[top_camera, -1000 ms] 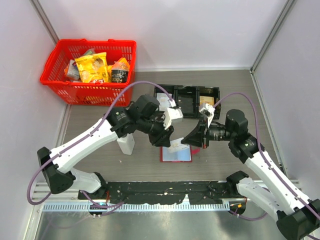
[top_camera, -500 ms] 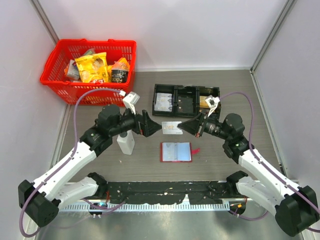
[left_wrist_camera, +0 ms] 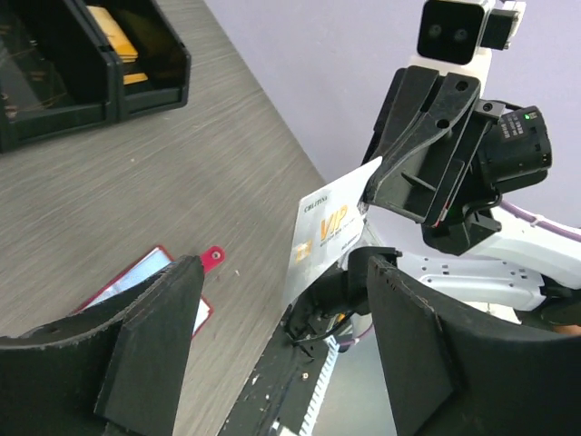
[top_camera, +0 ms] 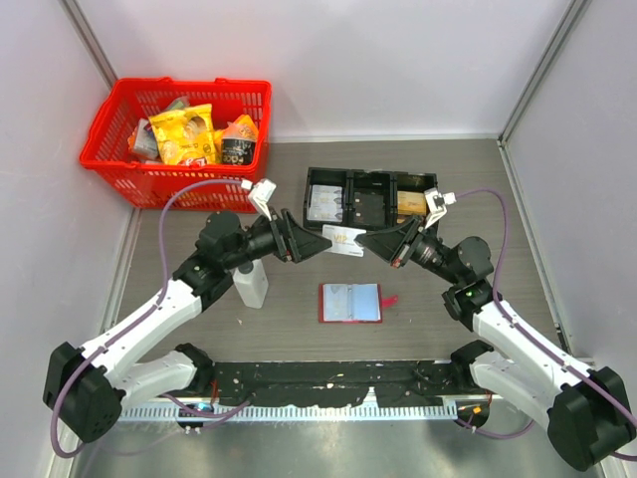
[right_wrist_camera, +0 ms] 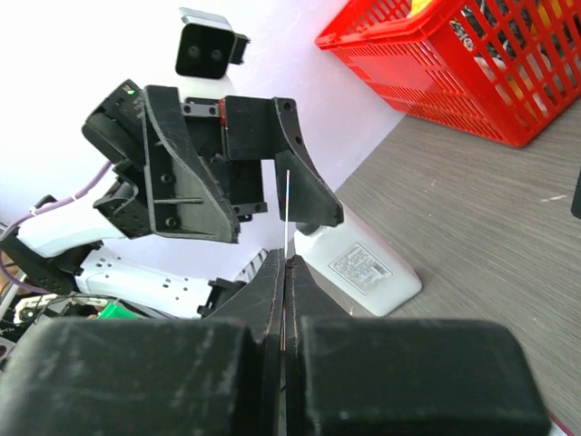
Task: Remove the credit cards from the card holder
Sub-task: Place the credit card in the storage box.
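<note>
Credit card (top_camera: 344, 239) pinched mid-air in right gripper (top_camera: 366, 243) — left gripper (top_camera: 322, 244) spread, fingers flanking card; card holder (top_camera: 350, 303) lying open.

My left gripper (left_wrist_camera: 283, 265) is matt black plastic, the credit card (left_wrist_camera: 329, 227) smooth glossy plastic, the table (left_wrist_camera: 182, 182) matt wood-grain.

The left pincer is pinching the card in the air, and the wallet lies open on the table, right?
No: the right pincer pinches the card, as the right wrist view shows. The wallet does lie open on the table.
</note>
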`<state>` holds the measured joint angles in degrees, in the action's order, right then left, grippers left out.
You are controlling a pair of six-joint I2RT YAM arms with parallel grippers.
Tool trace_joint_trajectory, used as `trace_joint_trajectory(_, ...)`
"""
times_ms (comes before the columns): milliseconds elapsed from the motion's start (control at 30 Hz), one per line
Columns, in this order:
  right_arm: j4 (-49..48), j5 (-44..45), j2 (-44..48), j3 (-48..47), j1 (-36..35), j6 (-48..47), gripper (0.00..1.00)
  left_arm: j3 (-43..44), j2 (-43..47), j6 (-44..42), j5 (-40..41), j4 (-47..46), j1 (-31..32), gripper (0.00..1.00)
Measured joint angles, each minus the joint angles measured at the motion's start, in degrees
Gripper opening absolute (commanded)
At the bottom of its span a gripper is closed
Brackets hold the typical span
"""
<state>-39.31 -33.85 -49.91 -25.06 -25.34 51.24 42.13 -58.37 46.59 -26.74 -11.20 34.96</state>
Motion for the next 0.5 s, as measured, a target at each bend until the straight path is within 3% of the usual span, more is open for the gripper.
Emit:
trace_joint_trajectory(167,-3.65,0.31,-0.04,0.83,0.0,2.1,0.01,-0.35,-2.05,3.19,-2.23,-4.02,0.0,0.58)
trace_joint_trajectory(300,-5.92,0.31,-0.9,1.57,0.0,3.43,0.01,-0.83,-2.64,5.14,-3.52,-6.47,0.0,0.41)
trace_joint_trajectory(400,-7.08,0.31,-1.55,2.16,0.0,4.2,0.01,-0.92,-2.93,6.01,-4.76,-8.09,0.0,0.16)
trace_joint_trajectory(500,-7.87,0.31,-1.99,2.69,0.0,4.68,0.01,-0.92,-3.5,6.29,-5.92,-9.11,0.0,0.01)
